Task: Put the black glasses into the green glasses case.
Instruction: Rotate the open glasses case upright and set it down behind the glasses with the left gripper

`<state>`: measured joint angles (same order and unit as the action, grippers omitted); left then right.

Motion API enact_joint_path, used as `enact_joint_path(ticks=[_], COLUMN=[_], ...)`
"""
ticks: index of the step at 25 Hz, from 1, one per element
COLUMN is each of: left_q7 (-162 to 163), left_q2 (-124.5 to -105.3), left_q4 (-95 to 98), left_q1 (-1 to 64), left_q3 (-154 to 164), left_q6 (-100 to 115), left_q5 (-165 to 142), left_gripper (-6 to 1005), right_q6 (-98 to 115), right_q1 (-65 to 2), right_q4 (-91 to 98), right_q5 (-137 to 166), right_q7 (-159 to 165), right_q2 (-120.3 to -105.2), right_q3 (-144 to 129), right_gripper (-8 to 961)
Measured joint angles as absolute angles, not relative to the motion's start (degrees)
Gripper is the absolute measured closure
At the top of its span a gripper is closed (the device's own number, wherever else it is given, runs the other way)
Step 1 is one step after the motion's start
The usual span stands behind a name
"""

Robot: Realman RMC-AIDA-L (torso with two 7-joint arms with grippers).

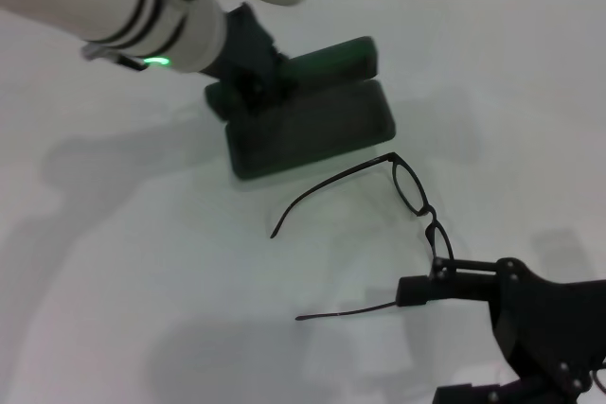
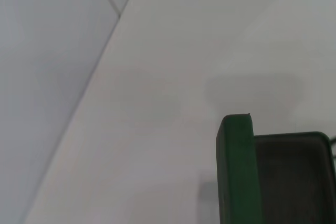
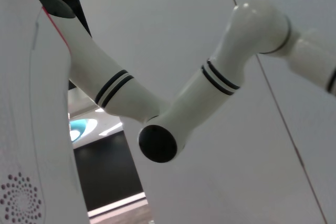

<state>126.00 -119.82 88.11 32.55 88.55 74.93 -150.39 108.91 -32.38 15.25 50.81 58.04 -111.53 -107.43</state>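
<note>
Black glasses on the table, green case open beside them.

The black glasses lie unfolded on the white table, just in front of the open green glasses case. The right gripper, fingers spread, is well above the table, clear of the frame. The left gripper is at the case's left end; its grip can't be made out.

The left end of the green glasses case is hidden by the left gripper, whose fingers cannot be made out. The right gripper is cut off by the head view's lower edge, and one end of the black glasses is covered by it.
</note>
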Motion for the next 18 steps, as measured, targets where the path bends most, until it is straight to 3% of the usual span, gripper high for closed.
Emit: enact_joint_path(ticks=[8, 18], left_q7=[120.9, 120.2], left_q2=[-119.83, -120.04], left_q4=[79.0, 70.6], left_q1=[35.6, 40.4], left_q3=[94.3, 102.2], left_q6=[60.4, 57.5], left_q5=[-150.5, -153.9], left_gripper=[759, 734], right_q6=[109.1, 107.6], right_q1=[-32.2, -32.2], right_q4=[15.5, 15.4], right_q5=[51.5, 51.1], right_q7=[59.3, 59.4], right_q2=[-112.2, -112.24], right_q3=[-107.1, -107.0], right_gripper=[98, 99])
